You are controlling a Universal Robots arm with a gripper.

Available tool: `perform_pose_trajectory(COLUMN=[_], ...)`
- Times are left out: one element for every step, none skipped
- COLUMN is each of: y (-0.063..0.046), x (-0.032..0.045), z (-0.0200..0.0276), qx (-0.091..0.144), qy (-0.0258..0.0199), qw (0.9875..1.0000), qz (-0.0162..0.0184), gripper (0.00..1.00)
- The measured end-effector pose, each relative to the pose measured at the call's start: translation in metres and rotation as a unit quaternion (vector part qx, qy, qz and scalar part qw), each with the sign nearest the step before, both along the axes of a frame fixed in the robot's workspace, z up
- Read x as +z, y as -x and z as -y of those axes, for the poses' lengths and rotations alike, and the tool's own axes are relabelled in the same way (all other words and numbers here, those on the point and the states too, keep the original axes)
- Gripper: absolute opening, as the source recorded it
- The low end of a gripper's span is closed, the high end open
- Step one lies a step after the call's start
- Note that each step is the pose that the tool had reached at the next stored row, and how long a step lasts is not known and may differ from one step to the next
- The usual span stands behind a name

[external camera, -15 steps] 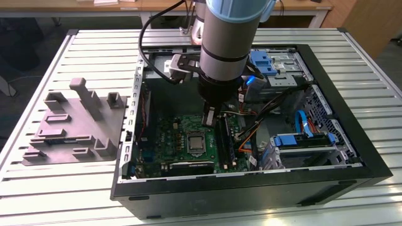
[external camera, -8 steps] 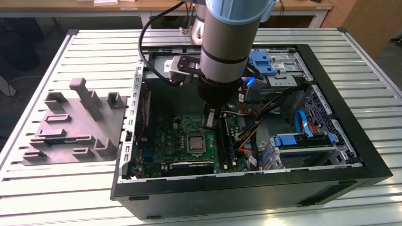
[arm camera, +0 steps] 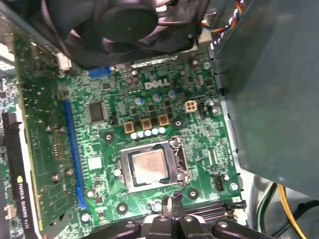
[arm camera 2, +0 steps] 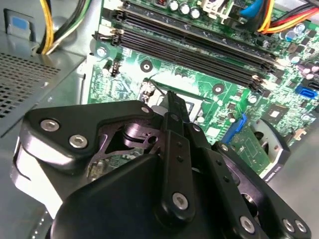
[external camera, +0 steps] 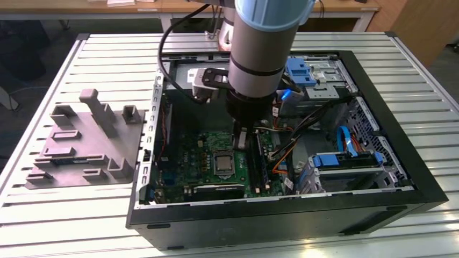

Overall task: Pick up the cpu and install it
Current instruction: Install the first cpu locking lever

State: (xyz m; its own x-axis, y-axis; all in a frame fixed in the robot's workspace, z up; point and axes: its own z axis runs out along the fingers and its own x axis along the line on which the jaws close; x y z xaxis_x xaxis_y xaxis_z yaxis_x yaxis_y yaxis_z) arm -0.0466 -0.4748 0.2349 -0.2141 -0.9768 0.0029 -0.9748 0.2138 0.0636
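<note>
Arm plunged straight down into the open computer case, pincer clenched with fingers pressed together — gripping nothing, one cpu already seated in its socket just beyond the fingertips, one fan farther off.

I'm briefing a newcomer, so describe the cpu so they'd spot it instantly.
Inside the open black computer case, find the green motherboard. Near its middle, a shiny metal socket frame surrounds the cpu, a small flat square chip whose dull silvery-grey top stands out from the dark chips nearby.
</note>
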Motion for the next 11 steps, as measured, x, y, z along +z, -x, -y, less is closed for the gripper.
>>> perform_pose_trajectory(y=[0.0,0.0,0.0,0.0,0.0001,0.0001,0.0,0.0,0.0,0.0,0.0], x=[-0.0001,-0.0002,-0.0004,-0.0008,-0.001,-0.0011,-0.0013,-0.0016,-0.002,-0.0024,-0.0029], z=[0.0009,0.0017,0.0027,0.0036,0.004,0.0041,0.0041,0.0042,0.0042,0.0042,0.0042], qx=[0.001,0.002,0.004,0.005,0.008,0.012,0.017,0.026,0.035,0.044,0.053], qy=[0.0002,0.0007,0.0009,0.0008,0.0008,0.0008,0.0009,0.0008,0.0008,0.0008,0.0008], qw=[1.0,1.0,1.0,1.0,1.0,0.9999,0.9999,0.9997,0.9994,0.999,0.9986], qz=[0.0,0.0,0.0,0.0,0.0,0.0,0.0,0.0001,0.0,0.0001,0.0001], gripper=[0.11,0.11,0.11,0.11,0.11,0.11,0.11,0.11,0.11,0.11,0.11])
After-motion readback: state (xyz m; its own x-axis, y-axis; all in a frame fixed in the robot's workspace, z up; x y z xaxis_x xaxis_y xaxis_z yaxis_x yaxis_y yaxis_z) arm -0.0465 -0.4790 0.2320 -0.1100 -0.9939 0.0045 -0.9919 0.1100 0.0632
